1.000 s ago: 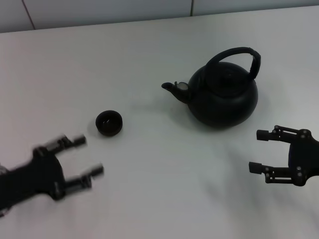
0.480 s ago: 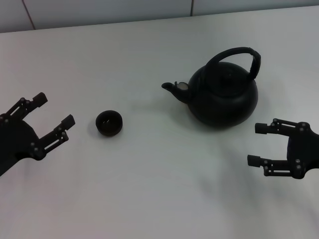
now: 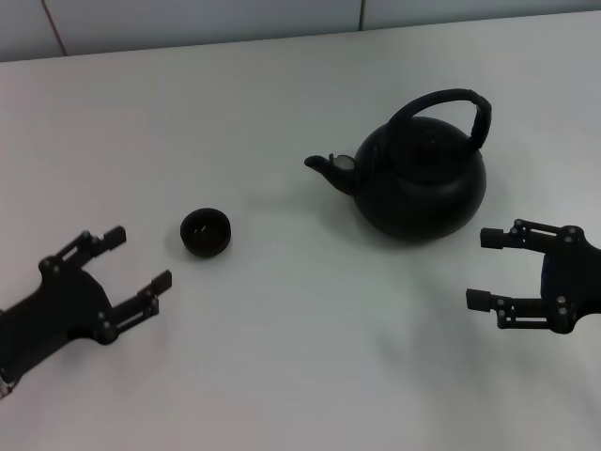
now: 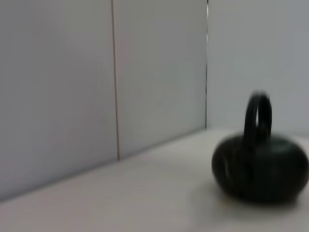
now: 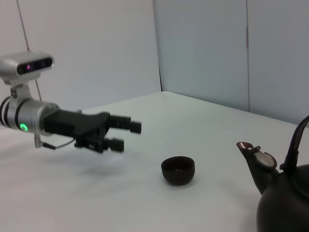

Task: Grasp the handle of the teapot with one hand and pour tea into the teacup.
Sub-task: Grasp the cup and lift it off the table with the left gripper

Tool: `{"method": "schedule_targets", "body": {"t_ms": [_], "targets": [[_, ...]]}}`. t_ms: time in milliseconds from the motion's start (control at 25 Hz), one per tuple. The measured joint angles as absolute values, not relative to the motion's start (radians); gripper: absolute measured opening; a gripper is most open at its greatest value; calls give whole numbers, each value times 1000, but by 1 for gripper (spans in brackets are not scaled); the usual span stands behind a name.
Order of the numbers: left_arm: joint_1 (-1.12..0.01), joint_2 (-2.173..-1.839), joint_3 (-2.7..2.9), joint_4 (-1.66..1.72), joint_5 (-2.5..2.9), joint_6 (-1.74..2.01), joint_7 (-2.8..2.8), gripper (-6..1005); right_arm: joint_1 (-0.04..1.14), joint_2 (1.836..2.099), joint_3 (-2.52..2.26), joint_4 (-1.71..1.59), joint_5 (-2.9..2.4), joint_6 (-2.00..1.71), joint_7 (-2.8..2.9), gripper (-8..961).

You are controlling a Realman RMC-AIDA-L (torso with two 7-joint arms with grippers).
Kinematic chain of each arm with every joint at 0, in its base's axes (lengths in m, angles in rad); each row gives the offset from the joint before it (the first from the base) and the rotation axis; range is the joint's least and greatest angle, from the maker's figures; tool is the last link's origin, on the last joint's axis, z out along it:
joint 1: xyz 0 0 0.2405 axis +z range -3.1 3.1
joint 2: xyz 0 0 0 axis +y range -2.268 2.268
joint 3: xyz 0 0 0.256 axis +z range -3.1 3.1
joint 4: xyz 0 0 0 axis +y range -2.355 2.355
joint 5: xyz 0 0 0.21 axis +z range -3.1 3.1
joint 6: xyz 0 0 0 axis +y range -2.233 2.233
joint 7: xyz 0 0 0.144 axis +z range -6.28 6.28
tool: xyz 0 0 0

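The matte-black teapot [image 3: 420, 180] stands on the white table right of centre, spout pointing left, its arched handle [image 3: 445, 101] upright over the lid. It also shows in the left wrist view [image 4: 260, 166] and the right wrist view [image 5: 285, 198]. The small dark teacup [image 3: 206, 232] sits left of the spout, also in the right wrist view [image 5: 177, 169]. My left gripper [image 3: 139, 256] is open, near-left of the teacup, and shows in the right wrist view [image 5: 126, 135]. My right gripper [image 3: 485, 269] is open, near-right of the teapot, apart from it.
The white table [image 3: 282, 357] ends at a pale panelled wall [image 3: 188, 19] along the far edge. Nothing else stands on the table.
My left gripper has shifted a little, staying near-left of the cup. The right gripper has barely moved. Teapot and teacup are still.
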State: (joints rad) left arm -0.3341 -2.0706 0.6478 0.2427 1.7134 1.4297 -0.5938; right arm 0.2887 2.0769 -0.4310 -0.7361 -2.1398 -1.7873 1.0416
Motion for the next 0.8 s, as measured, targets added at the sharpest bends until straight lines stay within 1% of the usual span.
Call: {"method": "schedule_targets", "body": {"t_ms": [200,600,800], "targets": [[-339,-2071,652,205,1713,1360,-556,754,284,2077,-431,-741,-2138,-1788,1042,816],[-344,-2071,653,197,1713,1351,-552,743,279,2078,-431,-747,-2137,-1790,1043,817],[-367,-2074,653,183,1713,1340,-549,738,280,2079,-431,-745,-2137,-1790,1043,817]]}}
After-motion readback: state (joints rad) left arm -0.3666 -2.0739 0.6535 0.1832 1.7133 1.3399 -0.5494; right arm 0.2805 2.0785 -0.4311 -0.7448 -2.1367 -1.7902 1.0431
